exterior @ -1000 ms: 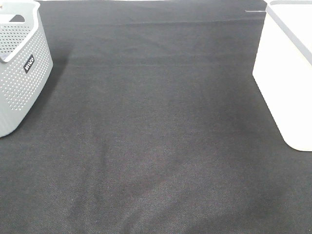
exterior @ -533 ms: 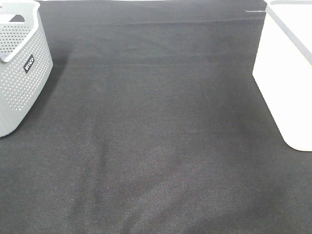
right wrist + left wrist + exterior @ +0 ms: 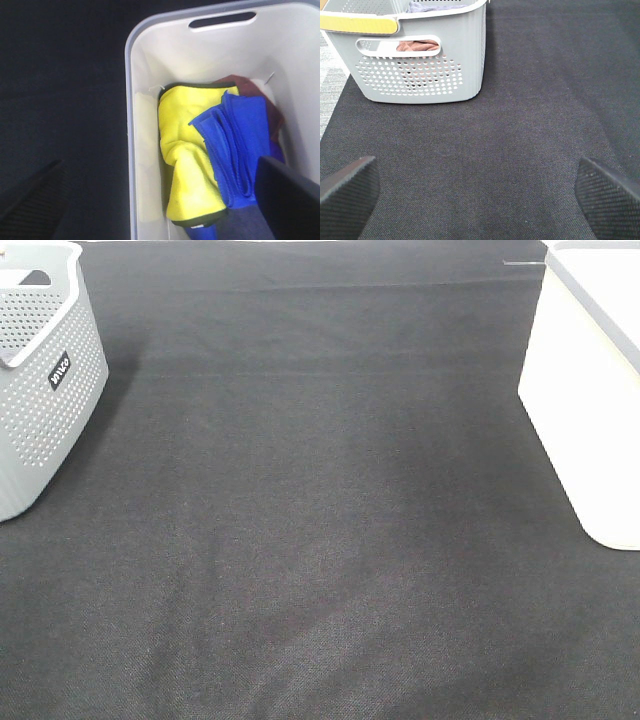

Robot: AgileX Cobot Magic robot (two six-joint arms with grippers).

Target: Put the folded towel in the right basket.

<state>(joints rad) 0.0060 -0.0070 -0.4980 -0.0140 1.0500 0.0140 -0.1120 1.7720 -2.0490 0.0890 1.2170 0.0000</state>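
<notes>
right basket [image 3: 131, 125]: blue towel [image 3: 240, 145] lies inside (folded, it seems) on yellow towel [image 3: 185, 150] | right gripper [image 3: 162, 175] above, jaws spread, empty | left gripper [image 3: 477, 175] spread, empty, facing grey basket [image 3: 420, 75] at left

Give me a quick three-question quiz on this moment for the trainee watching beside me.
1. True or false: the right basket has a yellow towel and a blue towel inside it.
2. What shows through the handle slot of the grey basket? A) a brown cloth; B) a green bottle; C) a coiled cable.
3. On the left gripper, how do the jaws stand, and what do they hold?

Key: 1 true; 2 A; 3 open, holding nothing.
</notes>
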